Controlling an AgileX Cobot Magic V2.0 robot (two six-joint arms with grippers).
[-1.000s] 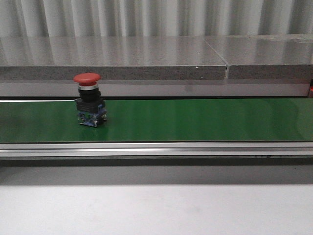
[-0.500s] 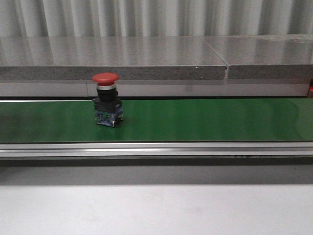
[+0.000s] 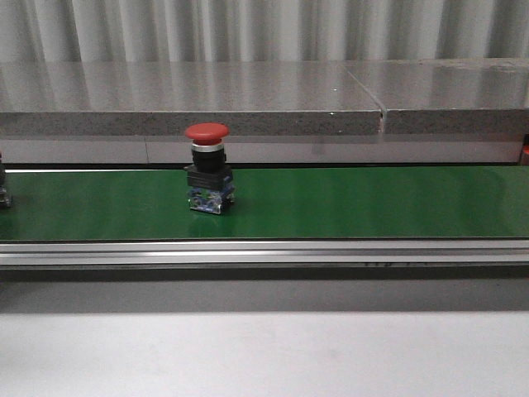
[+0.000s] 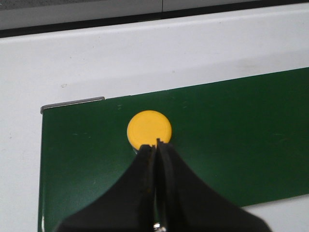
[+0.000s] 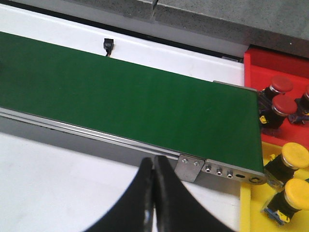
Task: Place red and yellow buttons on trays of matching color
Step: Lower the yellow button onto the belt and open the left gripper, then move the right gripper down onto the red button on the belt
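Note:
A red button [image 3: 207,169] with a red mushroom cap, black body and blue base stands upright on the green belt [image 3: 355,203], left of the middle. In the left wrist view a yellow button [image 4: 149,128] shows from above as a round yellow cap near the belt's end. My left gripper [image 4: 156,143] hangs shut just over its edge, holding nothing. My right gripper [image 5: 153,162] is shut and empty over the white table beside the belt's other end. There a red tray [image 5: 256,60] and a yellow tray [image 5: 247,208] stand. Neither gripper shows in the front view.
Red buttons [image 5: 283,104] stand in the red tray and yellow buttons [image 5: 295,157] in the yellow tray. A dark object [image 3: 3,188] peeks in at the belt's left edge. An aluminium rail [image 3: 264,251] runs along the belt's front, a grey stone ledge [image 3: 248,103] behind.
The red button has travelled to the right along the belt. A dark object has come into view at the belt's left edge.

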